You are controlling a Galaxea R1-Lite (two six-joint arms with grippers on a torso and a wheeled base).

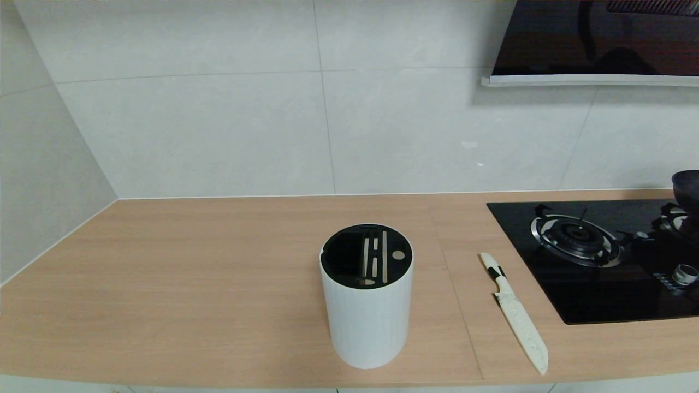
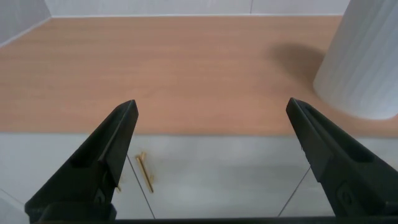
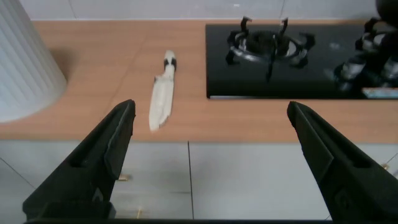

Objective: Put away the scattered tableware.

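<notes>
Step in hand, as I read it: start of the job, nothing picked up yet. The knife (image 1: 513, 311) lies flat on the counter (image 1: 191, 273) between the white holder (image 1: 367, 305) and the hob (image 1: 595, 256), apart from both, handle toward the wall, blade tip near the front edge. The holder stands upright, and the slots (image 1: 375, 256) in its black top look free

Right claw (image 3: 210, 107) is spread wide with nothing in it. It hangs just off the counter's front edge, looking in over it, with the knife ahead of it toward its holder side. Left claw (image 2: 210, 106) is the same: wide apart, empty, off the front edge, with the holder's base ahead and off to one side

Next move, my call: the right arm takes it, being the nearer one. It needs to come in over the edge, drop onto the handle end and pinch across it, keeping off the blade. The knife lies flat, so there's little to bite on. After that, tip the blade down and line it up with a slot; they look narrow, so alignment matters
</notes>
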